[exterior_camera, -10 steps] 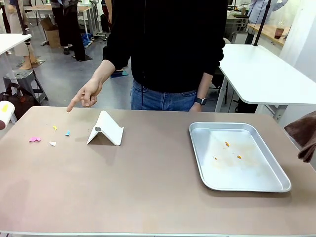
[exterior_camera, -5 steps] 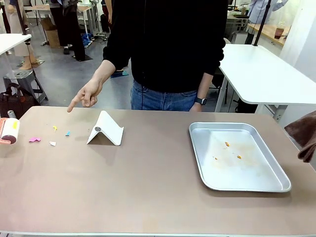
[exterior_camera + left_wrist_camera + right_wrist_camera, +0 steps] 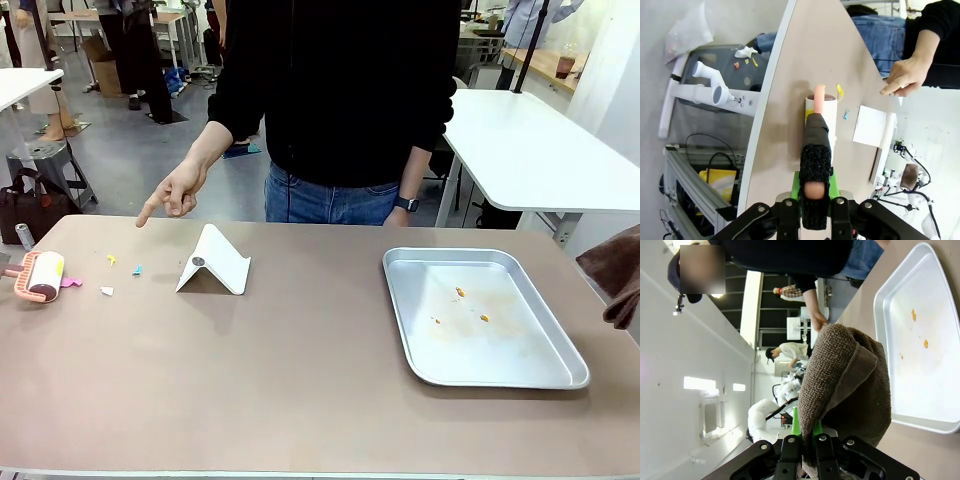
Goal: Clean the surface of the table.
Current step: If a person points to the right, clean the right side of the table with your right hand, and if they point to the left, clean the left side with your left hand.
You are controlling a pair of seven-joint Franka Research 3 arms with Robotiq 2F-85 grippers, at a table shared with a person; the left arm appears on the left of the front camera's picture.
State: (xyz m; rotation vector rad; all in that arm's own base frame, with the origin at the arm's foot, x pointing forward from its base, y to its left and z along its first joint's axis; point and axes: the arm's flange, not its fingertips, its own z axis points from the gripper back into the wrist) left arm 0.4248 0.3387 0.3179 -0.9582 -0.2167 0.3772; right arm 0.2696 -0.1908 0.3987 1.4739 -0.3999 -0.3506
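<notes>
— Two pincers: what has each got?
— Start with the tan surface, which spans the front view, with a silver tray at three o'clock. The right pincer is clamped on a brown towel. The left pincer is closed around a lint roller handle. The roller sits at the nine o'clock edge, beside small paper scraps.
</notes>
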